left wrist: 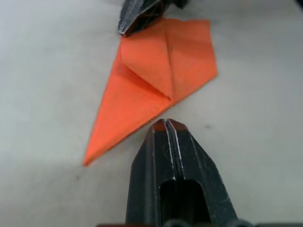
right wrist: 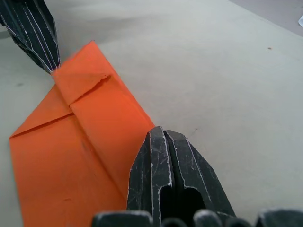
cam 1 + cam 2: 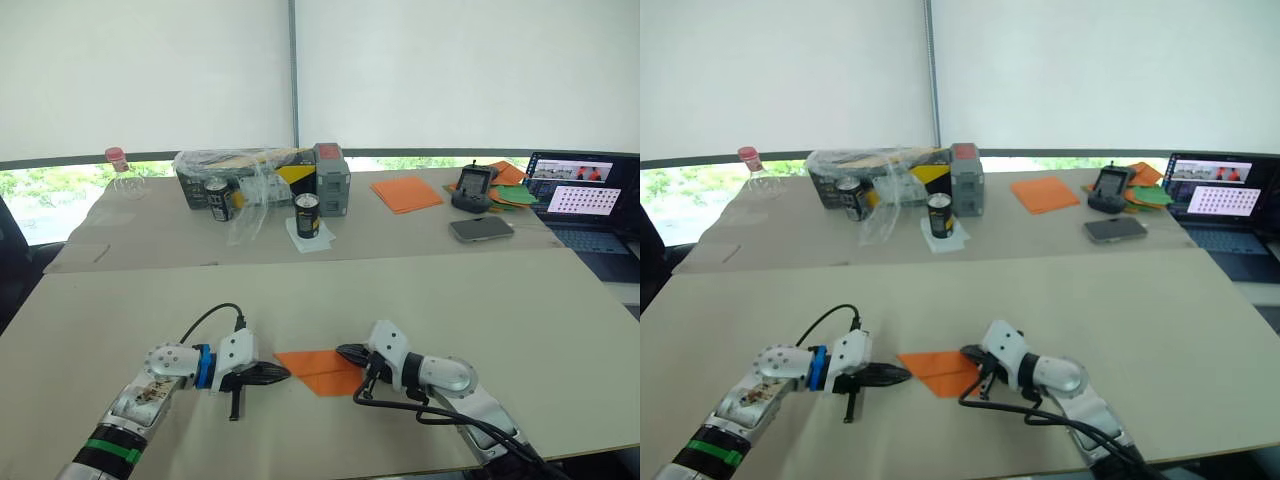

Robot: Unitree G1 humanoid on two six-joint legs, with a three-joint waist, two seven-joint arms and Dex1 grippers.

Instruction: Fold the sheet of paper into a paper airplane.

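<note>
Folded orange paper between two end effectors on the near desk [image 3: 120, 300].

The partly folded sheet of paper [image 3: 320, 371] lies flat; left end effector [image 3: 280, 373] closed at its left tip, right end effector [image 3: 345, 352] closed on its right edge.

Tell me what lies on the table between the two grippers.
The folded orange sheet of paper lies flat between the left gripper and the right gripper, each touching an edge, as the left eye view shows.

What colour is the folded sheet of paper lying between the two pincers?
The folded sheet of paper is plain bright orange, clearest in the left wrist view.
</note>
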